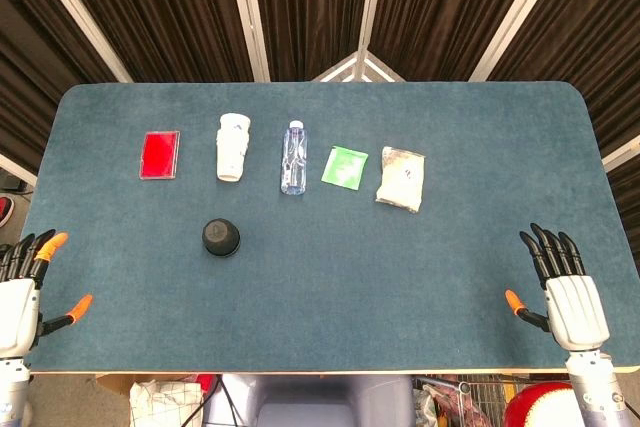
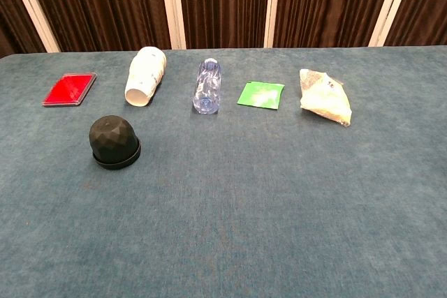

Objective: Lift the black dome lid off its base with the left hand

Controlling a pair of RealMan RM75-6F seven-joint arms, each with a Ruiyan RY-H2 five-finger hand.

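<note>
The black dome lid (image 2: 114, 137) sits on its round base (image 2: 117, 161) on the blue counter (image 2: 279, 200), toward the left side and nearer the front edge than the other things. Its surface is faceted, and no writing shows on it. Behind it a row of things runs across the counter: a flat red case (image 2: 69, 89) furthest left, then a white paper cup (image 2: 145, 75) lying on its side with its base toward the front, a clear plastic bottle (image 2: 207, 85) also lying down, a small green packet (image 2: 261, 95), and a crumpled pale bag (image 2: 325, 97) furthest right. The cup carries some faint print and the green packet a light pattern, but both are too small to read; the bottle bears no label that I can make out. In the head view the left hand (image 1: 20, 292) is held above the counter's front left corner, well apart from the lid, holding nothing with its fingers spread. The right hand (image 1: 562, 282) is held above the front right corner, likewise empty with fingers apart. Neither hand shows in the chest view.
</note>
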